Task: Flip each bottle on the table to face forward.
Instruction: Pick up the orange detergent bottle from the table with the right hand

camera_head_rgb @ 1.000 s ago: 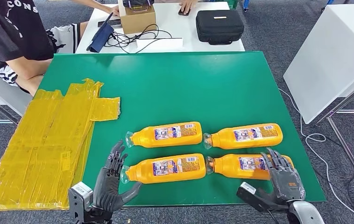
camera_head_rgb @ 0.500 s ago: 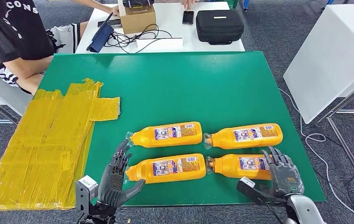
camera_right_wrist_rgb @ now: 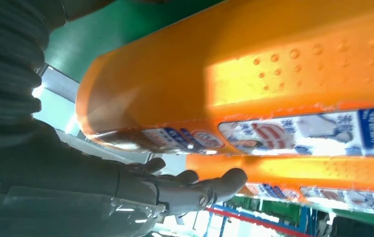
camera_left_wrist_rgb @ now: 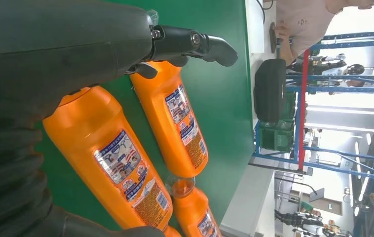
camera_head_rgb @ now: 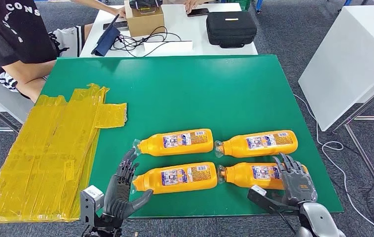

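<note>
We're looking down on a green table point(camera_head_rgb: 175, 89), and lying directly on it are four orange bottles in two rows, all on their sides with caps pointing left. The far-left bottle point(camera_head_rgb: 175, 141) sits beside the far-right bottle point(camera_head_rgb: 257, 143); just nearer to us lie the near-left bottle point(camera_head_rgb: 175, 177) and the near-right bottle point(camera_head_rgb: 251, 175). Over on the left, yellow sheets point(camera_head_rgb: 52, 153) drape across the table's edge, well apart from the bottles.
</note>
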Action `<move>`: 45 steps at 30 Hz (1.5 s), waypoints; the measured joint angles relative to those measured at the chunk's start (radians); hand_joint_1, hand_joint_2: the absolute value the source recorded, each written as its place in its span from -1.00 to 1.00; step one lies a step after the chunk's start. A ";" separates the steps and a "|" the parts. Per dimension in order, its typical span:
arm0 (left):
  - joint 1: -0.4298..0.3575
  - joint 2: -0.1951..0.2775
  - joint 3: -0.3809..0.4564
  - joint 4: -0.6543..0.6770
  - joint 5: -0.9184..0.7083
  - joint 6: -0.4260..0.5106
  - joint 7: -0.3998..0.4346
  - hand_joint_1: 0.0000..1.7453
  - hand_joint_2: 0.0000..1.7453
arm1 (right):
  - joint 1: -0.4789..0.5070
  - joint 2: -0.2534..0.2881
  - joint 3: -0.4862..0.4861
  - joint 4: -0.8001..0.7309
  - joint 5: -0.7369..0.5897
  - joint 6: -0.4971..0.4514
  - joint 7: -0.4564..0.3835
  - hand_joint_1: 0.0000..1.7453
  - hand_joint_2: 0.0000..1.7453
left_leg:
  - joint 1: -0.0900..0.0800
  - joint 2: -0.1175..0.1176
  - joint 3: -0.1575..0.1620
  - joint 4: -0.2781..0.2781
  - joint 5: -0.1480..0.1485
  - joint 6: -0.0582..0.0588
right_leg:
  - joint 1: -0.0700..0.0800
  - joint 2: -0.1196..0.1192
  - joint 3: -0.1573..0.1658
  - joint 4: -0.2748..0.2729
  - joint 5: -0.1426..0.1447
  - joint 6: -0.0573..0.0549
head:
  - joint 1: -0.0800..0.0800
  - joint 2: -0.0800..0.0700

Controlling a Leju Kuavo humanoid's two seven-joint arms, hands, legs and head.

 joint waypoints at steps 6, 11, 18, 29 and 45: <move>-0.001 0.000 0.003 0.000 0.002 0.000 -0.001 -1.00 1.00 | -0.011 -0.004 0.007 0.017 0.000 0.015 0.002 0.98 1.00 | 0.000 0.000 0.003 0.000 -0.002 0.000 | 0.000 0.001 0.002 0.000 0.000 0.000 | 0.000 0.000; -0.011 0.000 0.007 0.013 0.037 -0.016 -0.022 -1.00 1.00 | -0.107 -0.063 0.086 0.182 -0.019 0.045 -0.015 1.00 1.00 | 0.000 0.001 0.029 0.000 -0.012 0.004 | 0.000 0.003 0.020 -0.006 -0.007 0.004 | 0.000 0.000; -0.017 0.000 0.007 0.018 0.042 -0.014 -0.027 -1.00 1.00 | -0.146 -0.084 0.120 0.241 -0.023 0.046 -0.022 1.00 1.00 | 0.001 0.001 0.041 -0.001 -0.016 0.006 | 0.001 0.003 0.035 -0.012 -0.010 0.005 | 0.001 0.000; -0.018 0.000 0.007 0.021 0.062 -0.014 -0.035 -1.00 1.00 | -0.153 -0.093 0.132 0.257 -0.022 0.048 -0.020 1.00 1.00 | 0.001 0.002 0.052 -0.001 -0.022 0.010 | 0.002 0.003 0.048 -0.017 -0.013 0.008 | 0.001 0.000; -0.016 -0.013 0.023 0.020 0.055 -0.022 -0.043 -1.00 1.00 | -0.114 -0.027 0.096 0.240 -0.236 -0.189 -0.074 1.00 1.00 | 0.001 0.001 0.055 0.000 -0.027 0.014 | 0.002 0.002 0.065 -0.020 -0.018 0.012 | 0.000 0.000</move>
